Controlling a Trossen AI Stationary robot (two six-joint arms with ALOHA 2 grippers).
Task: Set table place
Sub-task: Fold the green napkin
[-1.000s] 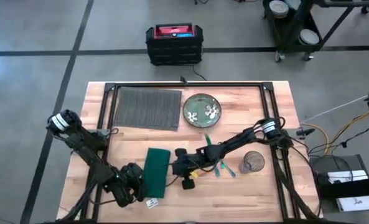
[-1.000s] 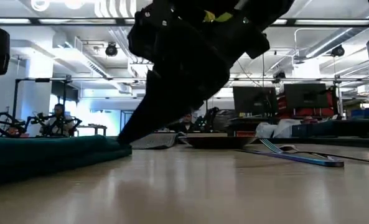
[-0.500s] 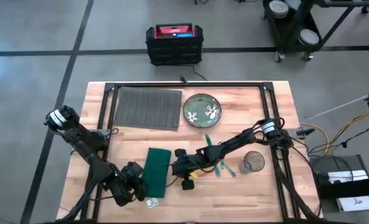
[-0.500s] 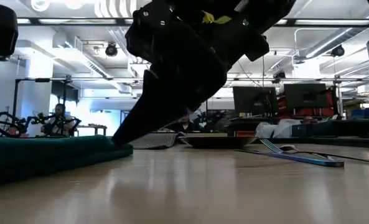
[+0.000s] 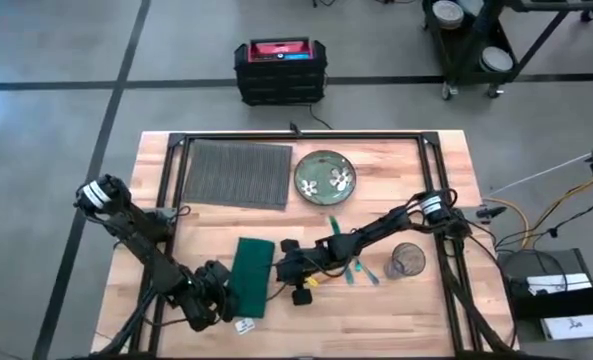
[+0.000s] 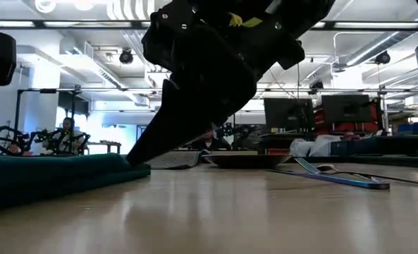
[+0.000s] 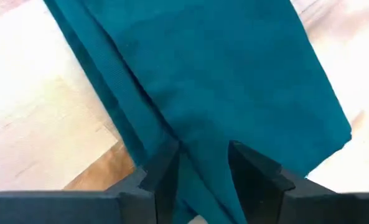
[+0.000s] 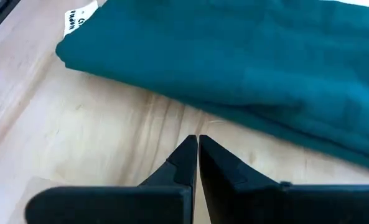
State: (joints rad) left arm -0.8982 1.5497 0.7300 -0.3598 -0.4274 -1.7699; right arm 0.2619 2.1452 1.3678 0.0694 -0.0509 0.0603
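The counter [image 5: 396, 170] carries the whole setting, still scattered; the dark grey ribbed placemat [image 5: 236, 173] lies flat at the far left part of the top, and the green plate with white flowers [image 5: 324, 178] sits just beside its right edge, touching or nearly so. A folded dark green napkin [image 5: 252, 276] lies near the front edge, well apart from the placemat; a white tag [image 8: 80, 15] shows at one corner of it.

The left gripper [image 7: 201, 163] is low at the napkin's left side; its fingers [image 7: 161, 174] are parted with a fold of the cloth between them, not pressed together. The right gripper [image 8: 194, 163] is low over bare wood just beside the napkin's right side; its fingers [image 8: 182, 160] are pressed together, holding nothing, tips pointing at the cloth edge.

Teal cutlery [image 5: 352, 264] lies beneath the right arm, and a clear glass [image 5: 408, 260] stands beyond it near the right rail; in the low view the cutlery [image 6: 339, 176] rests flat on the wood.
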